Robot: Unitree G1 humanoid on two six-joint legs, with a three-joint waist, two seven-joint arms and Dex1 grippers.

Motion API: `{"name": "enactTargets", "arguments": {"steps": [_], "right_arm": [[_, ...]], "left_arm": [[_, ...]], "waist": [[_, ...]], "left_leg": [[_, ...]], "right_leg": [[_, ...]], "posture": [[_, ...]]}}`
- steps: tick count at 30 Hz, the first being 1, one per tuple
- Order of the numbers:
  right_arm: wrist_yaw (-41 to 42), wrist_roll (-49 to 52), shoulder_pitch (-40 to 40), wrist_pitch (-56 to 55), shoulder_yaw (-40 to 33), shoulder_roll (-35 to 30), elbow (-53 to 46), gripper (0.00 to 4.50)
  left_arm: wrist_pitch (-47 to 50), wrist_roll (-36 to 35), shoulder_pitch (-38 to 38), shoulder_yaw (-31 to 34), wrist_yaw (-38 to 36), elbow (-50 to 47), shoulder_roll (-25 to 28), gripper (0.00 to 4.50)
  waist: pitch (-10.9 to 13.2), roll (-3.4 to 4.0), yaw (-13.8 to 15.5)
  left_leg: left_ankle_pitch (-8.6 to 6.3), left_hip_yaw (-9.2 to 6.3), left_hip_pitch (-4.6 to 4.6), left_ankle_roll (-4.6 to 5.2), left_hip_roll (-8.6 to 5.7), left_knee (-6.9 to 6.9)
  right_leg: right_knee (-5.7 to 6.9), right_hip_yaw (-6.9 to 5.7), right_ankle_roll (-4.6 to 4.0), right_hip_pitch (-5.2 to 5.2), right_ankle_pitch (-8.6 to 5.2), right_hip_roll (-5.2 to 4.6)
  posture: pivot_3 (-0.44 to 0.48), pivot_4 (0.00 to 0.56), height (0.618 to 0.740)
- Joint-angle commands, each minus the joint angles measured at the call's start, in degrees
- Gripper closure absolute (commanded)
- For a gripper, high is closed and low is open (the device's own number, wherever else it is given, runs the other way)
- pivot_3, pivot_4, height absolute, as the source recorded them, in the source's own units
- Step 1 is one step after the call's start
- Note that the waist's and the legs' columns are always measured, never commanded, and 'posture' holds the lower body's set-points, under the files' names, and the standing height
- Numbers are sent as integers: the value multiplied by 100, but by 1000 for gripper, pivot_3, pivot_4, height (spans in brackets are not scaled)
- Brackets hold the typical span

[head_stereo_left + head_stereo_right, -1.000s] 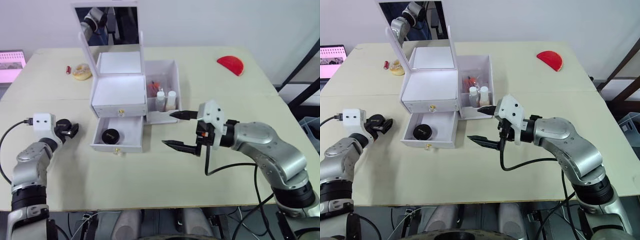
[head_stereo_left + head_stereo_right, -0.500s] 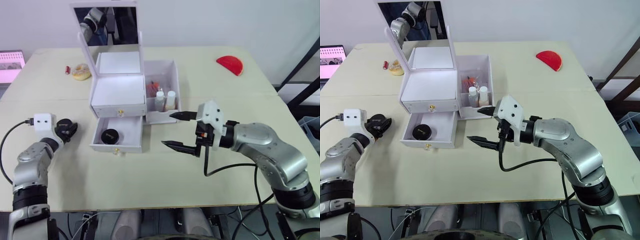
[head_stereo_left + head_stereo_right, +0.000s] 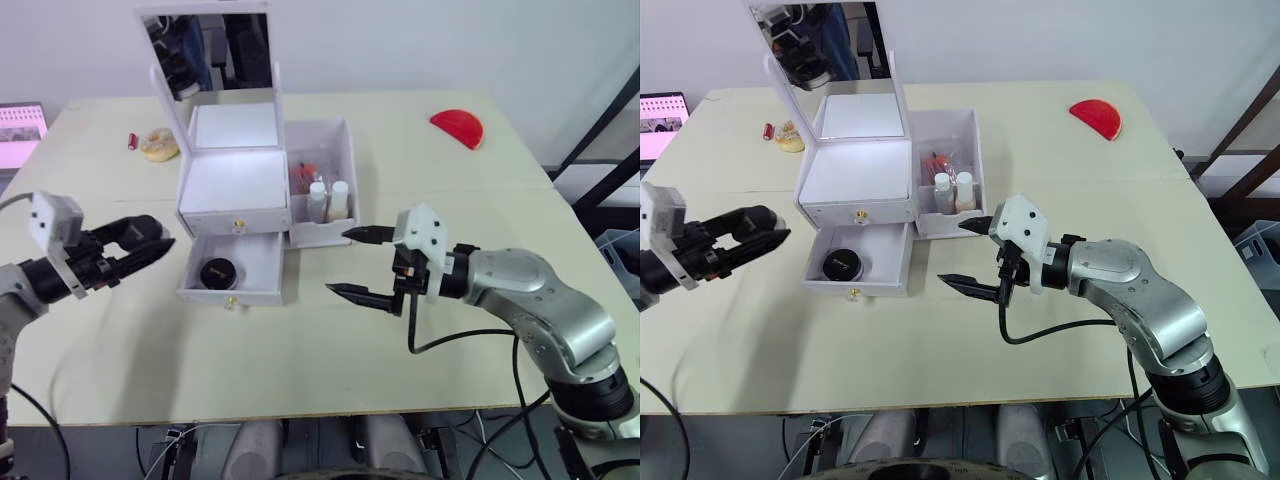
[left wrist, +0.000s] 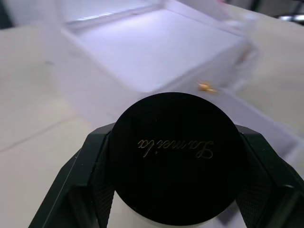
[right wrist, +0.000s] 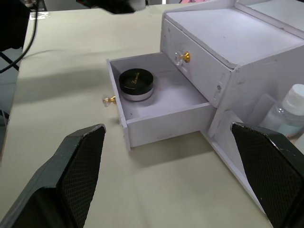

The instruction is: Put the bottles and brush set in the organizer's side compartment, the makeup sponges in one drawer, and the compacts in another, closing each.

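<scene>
Left gripper (image 3: 150, 243), jaws clamped on the second compact (image 4: 176, 156), nears the open lower drawer (image 3: 232, 285); next, set it beside the first (image 3: 217, 271). Right gripper (image 3: 362, 265) jaws apart.

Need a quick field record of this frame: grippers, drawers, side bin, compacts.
left gripper: shut on a black-lidded compact, held left of the organizer
right gripper: open, empty, right of the open drawer
upper drawer: closed
lower drawer: open, one compact in drawer inside
side bin: two white-capped bottles at the front, red-orange items behind them
mirror lid: upright
</scene>
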Motion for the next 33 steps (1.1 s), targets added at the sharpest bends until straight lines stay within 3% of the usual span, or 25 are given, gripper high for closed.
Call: {"name": "enactTargets", "arguments": {"steps": [1,11,18,31,33], "right_arm": [[2,-44,-29,-103,-88,-18,-51,0],[-19,850,-8,372,-682,-116,-611,0],[-181,1400,-81,641,-997,-233,-783,0],[-449,1420,-70,666,-916,-277,-882,0],[-461,1401,-54,657,-902,-286,-879,0]], "left_arm": [[-95,39,-493,-485,-377,-2,44,1814],[-393,591,-1327,-1959,-992,297,-431,1814],[-718,915,-1620,-2226,-1078,724,-665,1814],[-1041,1264,-1733,-2415,-1156,1018,-865,1814],[-946,1189,-1732,-2391,-1156,960,-888,794]], "waist": [[0,1,15],[1,-1,-34],[2,-2,-79],[2,-2,-84],[2,-2,-84]], "left_leg": [[0,1,0,0,0,0],[0,2,-3,2,2,-13],[0,0,-1,2,10,-3],[0,-1,-3,3,14,-6],[0,-1,-2,3,14,-6]], "right_leg": [[-1,0,-1,0,0,0],[-6,3,0,-3,5,6],[-4,3,-3,0,5,14],[-5,4,-8,-2,9,18],[-4,4,-7,-1,8,18]], "posture": [[0,150,739],[0,150,739],[0,150,739],[0,150,739],[0,150,739]]}}
